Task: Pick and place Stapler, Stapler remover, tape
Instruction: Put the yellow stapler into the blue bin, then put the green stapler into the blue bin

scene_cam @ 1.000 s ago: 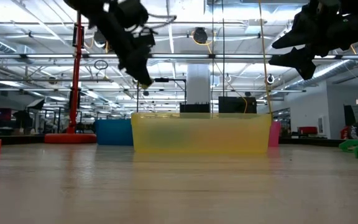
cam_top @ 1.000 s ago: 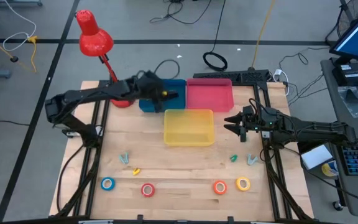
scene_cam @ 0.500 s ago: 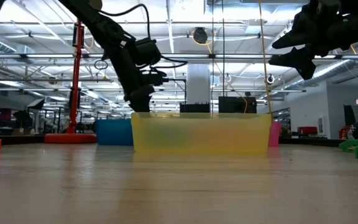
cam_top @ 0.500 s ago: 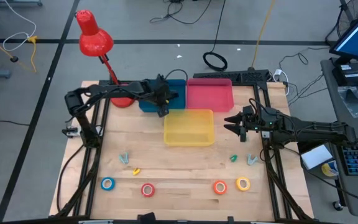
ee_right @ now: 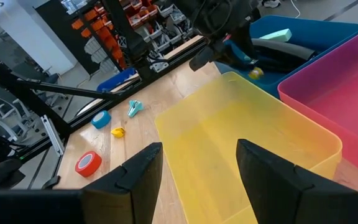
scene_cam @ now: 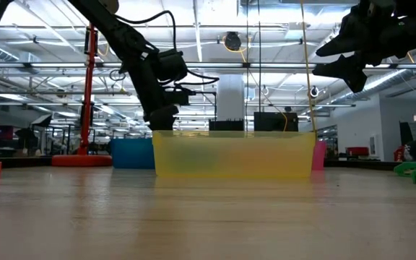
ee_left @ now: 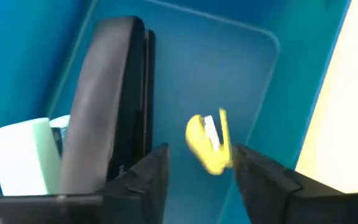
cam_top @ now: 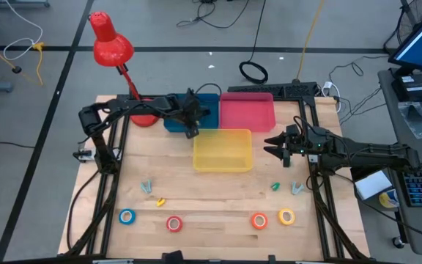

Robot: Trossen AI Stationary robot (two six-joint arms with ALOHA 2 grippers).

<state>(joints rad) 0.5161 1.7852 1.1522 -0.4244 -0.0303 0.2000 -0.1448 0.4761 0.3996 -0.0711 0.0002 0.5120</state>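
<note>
My left gripper (cam_top: 191, 129) reaches down into the blue bin (cam_top: 209, 103) at its near right corner, fingers apart. In the left wrist view a small yellow stapler remover (ee_left: 207, 143) shows just past the open fingertips (ee_left: 199, 163), over the bin floor; I cannot tell if it touches them. A black stapler (ee_left: 114, 93) and a pale green block (ee_left: 23, 155) lie in the same bin. My right gripper (cam_top: 273, 144) hovers open and empty to the right of the yellow bin (cam_top: 223, 149). The blue (cam_top: 127, 216), red (cam_top: 174, 223), orange (cam_top: 258, 220) and yellow (cam_top: 286, 216) tape rolls lie flat near the front edge.
A pink bin (cam_top: 247, 111) stands behind the yellow bin, next to the blue one. Small stapler removers lie on the table at front left (cam_top: 146, 186) (cam_top: 160, 201) and front right (cam_top: 275, 186) (cam_top: 297, 188). A red lamp (cam_top: 110, 44) stands at the far left corner.
My left gripper has gone down and a little toward the table's near edge, from above the blue bin into its near right corner, and has kept almost still for the last half second. The yellow piece seen at its fingertips a second ago no longer shows from above.
</note>
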